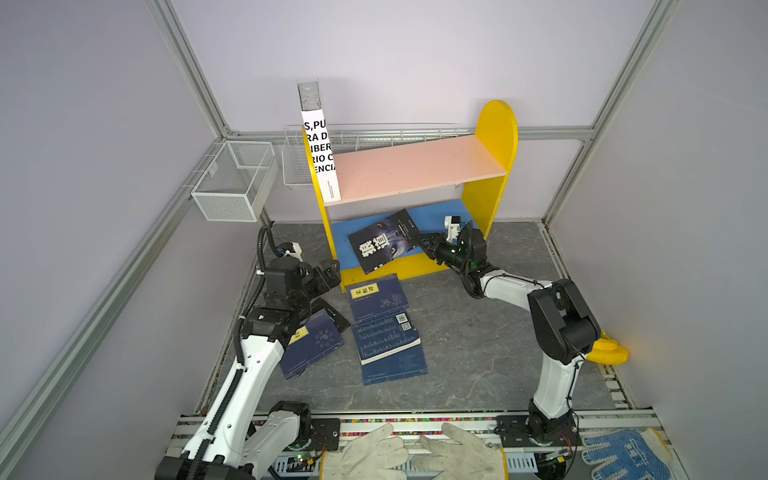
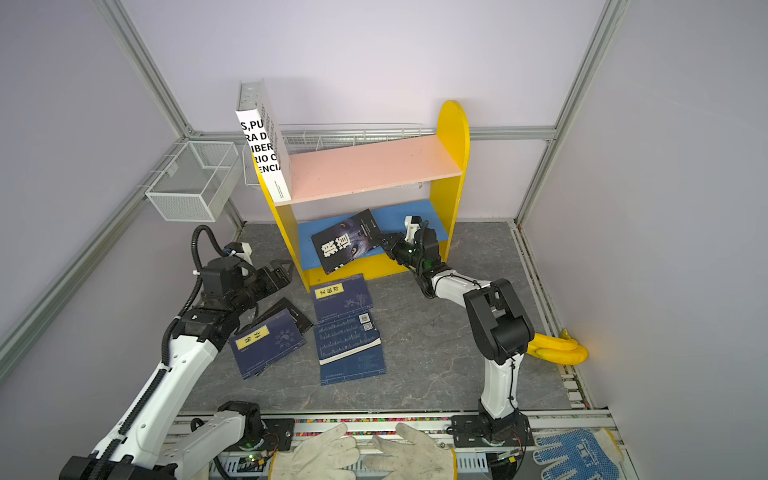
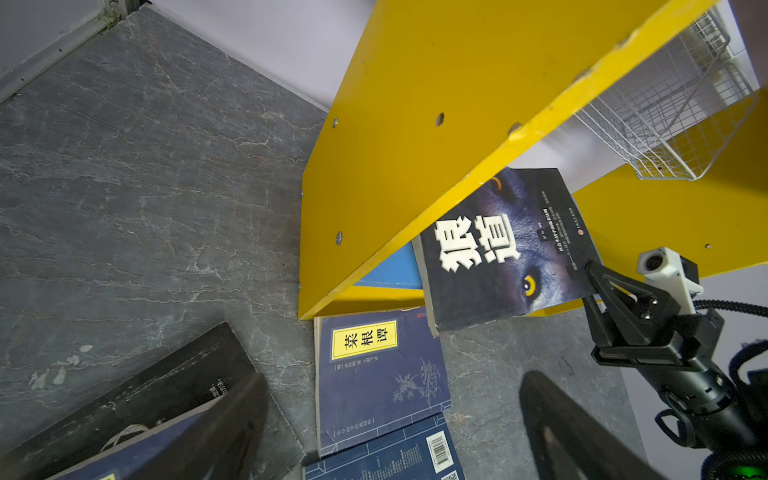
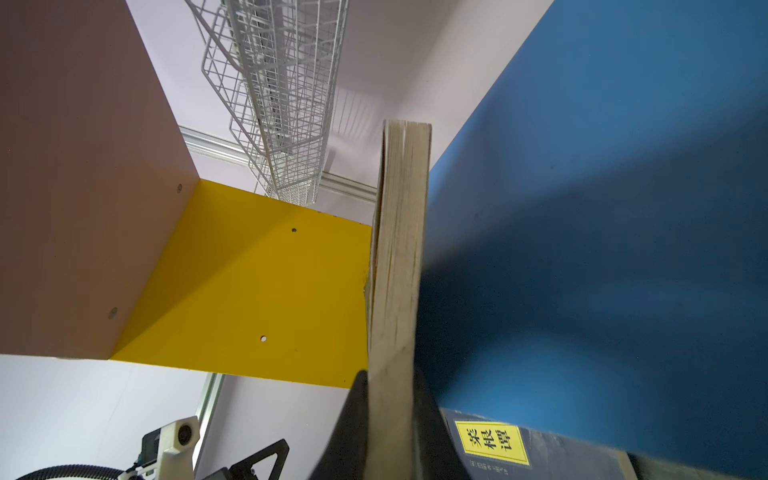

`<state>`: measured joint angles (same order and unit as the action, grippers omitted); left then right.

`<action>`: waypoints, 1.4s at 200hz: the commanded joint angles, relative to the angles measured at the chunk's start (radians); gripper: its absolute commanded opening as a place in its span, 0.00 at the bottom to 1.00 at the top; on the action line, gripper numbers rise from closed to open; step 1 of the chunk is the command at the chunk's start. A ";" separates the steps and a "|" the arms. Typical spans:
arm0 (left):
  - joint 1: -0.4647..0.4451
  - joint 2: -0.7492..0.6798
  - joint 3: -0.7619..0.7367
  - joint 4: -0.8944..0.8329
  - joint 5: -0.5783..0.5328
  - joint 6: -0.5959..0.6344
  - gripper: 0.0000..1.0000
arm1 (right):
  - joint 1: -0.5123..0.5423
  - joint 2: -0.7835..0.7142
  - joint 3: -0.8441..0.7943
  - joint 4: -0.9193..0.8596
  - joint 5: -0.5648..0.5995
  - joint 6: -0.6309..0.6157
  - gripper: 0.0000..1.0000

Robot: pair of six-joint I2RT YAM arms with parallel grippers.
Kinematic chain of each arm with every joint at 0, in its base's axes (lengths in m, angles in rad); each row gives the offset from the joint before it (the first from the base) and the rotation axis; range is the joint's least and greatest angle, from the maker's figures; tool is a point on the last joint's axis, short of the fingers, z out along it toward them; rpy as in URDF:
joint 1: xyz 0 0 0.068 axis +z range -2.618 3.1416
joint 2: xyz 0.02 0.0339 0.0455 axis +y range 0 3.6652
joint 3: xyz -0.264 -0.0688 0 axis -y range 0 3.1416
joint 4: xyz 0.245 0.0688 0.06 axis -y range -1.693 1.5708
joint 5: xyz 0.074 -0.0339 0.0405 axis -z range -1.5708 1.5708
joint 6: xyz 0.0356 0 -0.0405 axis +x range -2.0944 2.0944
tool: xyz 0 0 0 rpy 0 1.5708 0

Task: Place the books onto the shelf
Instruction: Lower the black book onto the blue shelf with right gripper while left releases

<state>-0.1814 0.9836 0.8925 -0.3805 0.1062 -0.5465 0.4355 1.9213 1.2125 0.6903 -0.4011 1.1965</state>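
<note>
Between the jaws of the right gripper (image 4: pixel 390 419), whose fingers (image 4: pixel 351 440) are matt black plastic, the black book (image 4: pixel 399 249) presents a yellowed paper page block, rough at the cut edge. To one side of the jaws the blue shelf board (image 4: pixel 602 208) is smooth and matt; to the other, the pink board (image 4: pixel 83 166) and yellow side panel (image 4: pixel 257 282) are smooth painted wood with metal screw heads (image 4: pixel 112 313). Beyond the jaws, the wire basket (image 4: pixel 282 104) is white-coated metal. Below them, the tabletop (image 1: pixel 478 340) reads as matt, veined grey stone.

right pincer (image 1: pixel 423 242) grips black book (image 1: pixel 384 242) | seemingly resting on blue board (image 1: pixel 434 216)
</note>
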 commanded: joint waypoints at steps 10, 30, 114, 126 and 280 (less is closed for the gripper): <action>0.013 0.020 -0.024 0.036 0.026 -0.014 0.95 | 0.035 0.023 0.105 -0.053 0.091 -0.041 0.16; 0.017 0.027 -0.038 0.059 0.036 -0.021 0.95 | 0.063 0.031 0.104 -0.056 0.142 -0.039 0.16; 0.034 0.021 -0.061 0.062 0.048 -0.020 0.96 | 0.120 0.093 0.142 -0.075 0.133 -0.003 0.17; 0.034 0.022 -0.063 0.068 0.056 -0.024 0.96 | 0.133 0.088 0.130 -0.075 0.153 -0.004 0.17; 0.034 0.034 -0.081 0.102 0.080 -0.040 0.96 | 0.176 0.098 0.082 -0.019 0.232 -0.013 0.25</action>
<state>-0.1520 1.0176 0.8261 -0.2943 0.1814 -0.5827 0.5980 2.0144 1.2900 0.6456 -0.1757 1.2053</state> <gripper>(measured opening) 0.956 0.222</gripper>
